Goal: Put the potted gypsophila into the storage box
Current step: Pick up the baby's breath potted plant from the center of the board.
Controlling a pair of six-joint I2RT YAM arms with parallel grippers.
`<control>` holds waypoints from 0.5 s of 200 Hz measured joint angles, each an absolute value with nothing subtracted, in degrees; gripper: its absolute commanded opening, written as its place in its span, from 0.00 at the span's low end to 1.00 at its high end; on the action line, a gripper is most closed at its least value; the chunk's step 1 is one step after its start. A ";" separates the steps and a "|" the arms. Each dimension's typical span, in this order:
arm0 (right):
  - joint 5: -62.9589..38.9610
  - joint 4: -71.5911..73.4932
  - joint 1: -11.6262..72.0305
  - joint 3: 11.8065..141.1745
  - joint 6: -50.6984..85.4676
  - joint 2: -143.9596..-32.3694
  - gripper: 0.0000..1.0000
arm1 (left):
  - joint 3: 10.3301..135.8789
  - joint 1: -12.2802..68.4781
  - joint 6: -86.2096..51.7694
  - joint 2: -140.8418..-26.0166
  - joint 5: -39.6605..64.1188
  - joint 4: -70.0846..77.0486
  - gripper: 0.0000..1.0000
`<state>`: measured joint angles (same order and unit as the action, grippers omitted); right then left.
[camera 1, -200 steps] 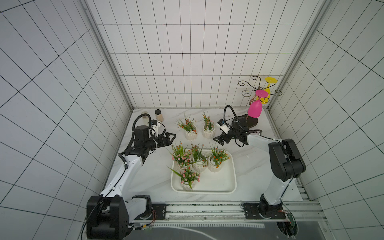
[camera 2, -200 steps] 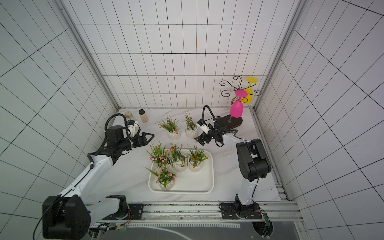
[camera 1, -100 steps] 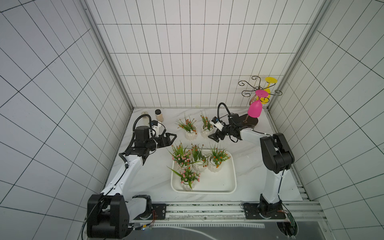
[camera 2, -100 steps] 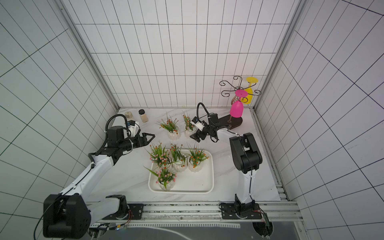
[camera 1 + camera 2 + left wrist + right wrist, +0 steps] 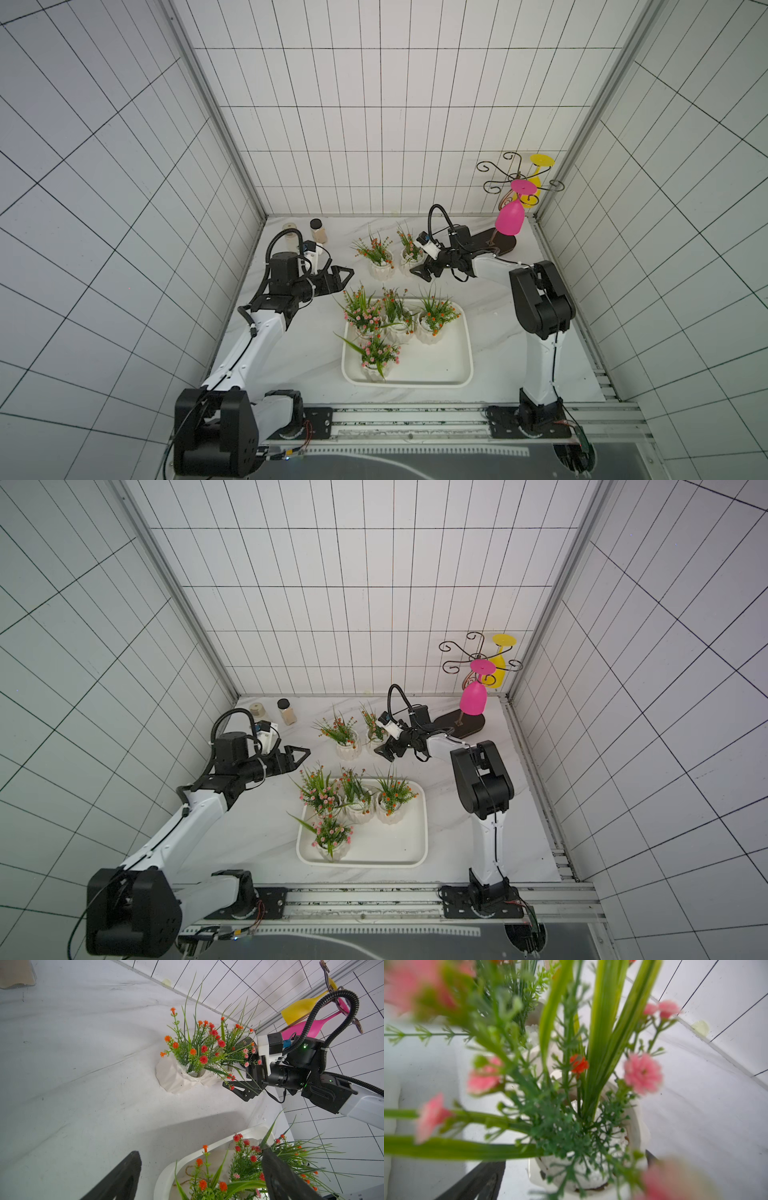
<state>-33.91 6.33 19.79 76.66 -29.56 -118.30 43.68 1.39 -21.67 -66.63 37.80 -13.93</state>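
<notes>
Right gripper (image 5: 417,269) has reached pink-flowered pot (image 5: 407,264) behind storage box (image 5: 436,365), fingers (image 5: 477,1180) spread astride; left gripper (image 5: 343,274) spread, empty; pot likely light, rigid; hold ribbed wall, not stems.

White tiled walls (image 5: 374,124), dark grout, enclosing three sides. White marbled tabletop (image 5: 494,365). Aluminium rail (image 5: 415,419) along the front edge. Light even; shadows soft.

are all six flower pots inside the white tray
No, two potted gypsophila stand on the table beyond the storage box.
</notes>
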 measured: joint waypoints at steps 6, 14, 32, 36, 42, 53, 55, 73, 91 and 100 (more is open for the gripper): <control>-33.91 6.87 19.84 76.66 -29.30 -118.30 0.99 | 43.68 1.39 -21.67 -66.63 37.80 -13.93 0.90; -33.93 7.46 19.90 76.66 -28.91 -118.30 0.99 | 43.68 1.39 -21.67 -66.63 37.80 -13.91 0.90; -34.22 9.17 19.92 76.66 -28.23 -118.67 0.99 | 43.68 1.39 -21.67 -66.63 37.80 -13.93 0.90; -34.30 9.50 19.92 76.66 -28.10 -118.78 0.99 | 43.68 1.39 -21.67 -66.63 37.82 -13.91 0.90; -34.39 9.91 19.94 76.66 -27.92 -119.00 0.99 | 43.68 1.39 -21.67 -66.63 37.80 -13.91 0.90; -34.44 10.46 20.03 76.71 -27.66 -119.52 0.99 | 43.68 1.39 -21.67 -66.67 37.82 -13.91 0.90; -34.44 10.52 20.05 76.73 -27.66 -119.57 0.99 | 43.68 1.39 -21.67 -66.67 37.82 -13.91 0.90; -34.50 10.85 20.32 77.45 -27.42 -120.60 0.99 | 43.68 1.39 -21.67 -66.85 37.93 -13.91 0.90; -34.59 11.18 20.60 78.41 -27.27 -121.30 0.99 | 43.68 1.39 -21.67 -66.89 38.04 -13.91 0.90; -34.63 11.29 20.73 78.91 -27.22 -121.56 0.99 | 43.68 1.39 -21.67 -66.92 38.09 -13.91 0.90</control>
